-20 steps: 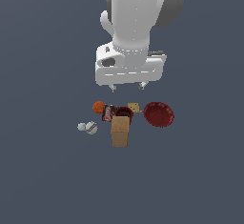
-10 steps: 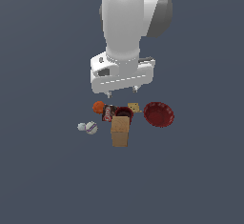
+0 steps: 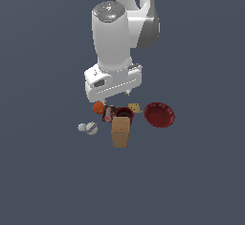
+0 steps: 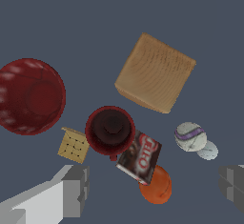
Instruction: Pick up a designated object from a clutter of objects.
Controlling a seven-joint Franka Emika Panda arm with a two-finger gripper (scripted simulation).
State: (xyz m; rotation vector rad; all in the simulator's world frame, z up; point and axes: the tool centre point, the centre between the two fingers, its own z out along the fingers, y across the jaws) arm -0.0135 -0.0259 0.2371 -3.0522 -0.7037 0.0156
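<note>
Hanging nearly vertical over the clutter, the Panda arm (image 3: 117, 47) points its wrist down, w/ the gripper (image 4: 155, 182) just above the items at the exterior view's left end of the group. Jaws are spread wide, nothing between the pads; one finger (image 4: 76, 189) and the other at the frame edge flank the orange ball (image 4: 156, 186) in the wrist view.

Orange ball (image 3: 98, 107) sits on the floor touching the small package (image 3: 109, 113), which lies on its side against the dark red cup (image 3: 124, 114). Tan box (image 3: 120, 131) is just beside the cup; yellowish block (image 3: 135, 107) is between cup and red fluted bowl (image 3: 159, 115). Two white balls (image 3: 88, 128) are touching each other, near the box.

Wrist view shows the finger gap, the package's label and the cup's inside; ext. view hides most of the fingers behind the hand body but shows the arm's full posture.
</note>
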